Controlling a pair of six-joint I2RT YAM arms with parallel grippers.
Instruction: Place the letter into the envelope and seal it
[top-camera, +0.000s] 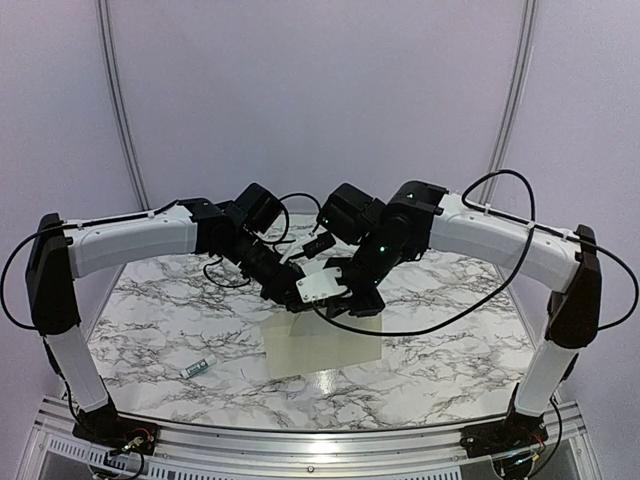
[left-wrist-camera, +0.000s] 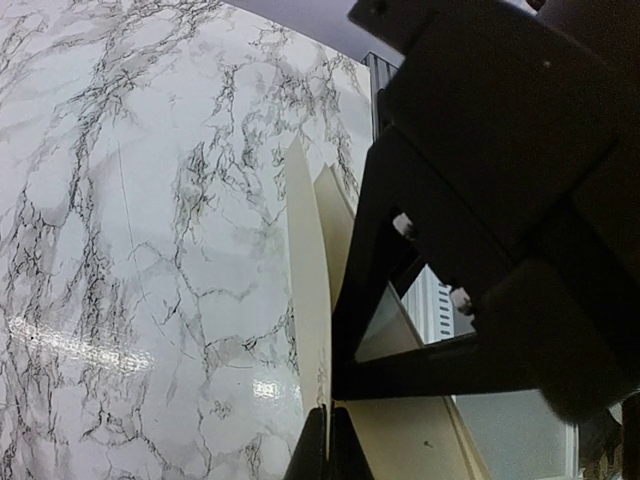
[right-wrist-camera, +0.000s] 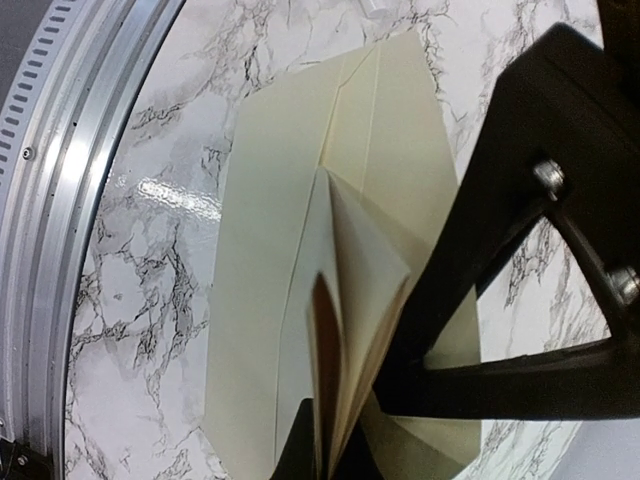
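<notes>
The left arm (top-camera: 130, 240) and right arm (top-camera: 490, 235) stood up from their bases, bent at the elbows and reached inward, wrists angled down, meeting over the far edge of the envelope (top-camera: 305, 345). The left end effector (left-wrist-camera: 328, 440) and right end effector (right-wrist-camera: 325, 452) were each clamped on that envelope's paper.

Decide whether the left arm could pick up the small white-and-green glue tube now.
Probably not yet: the left tool is shut on the flat cream paper envelope. The white-and-green glue tube lies alone on the marble table on that arm's side, so the path itself looks free.
</notes>
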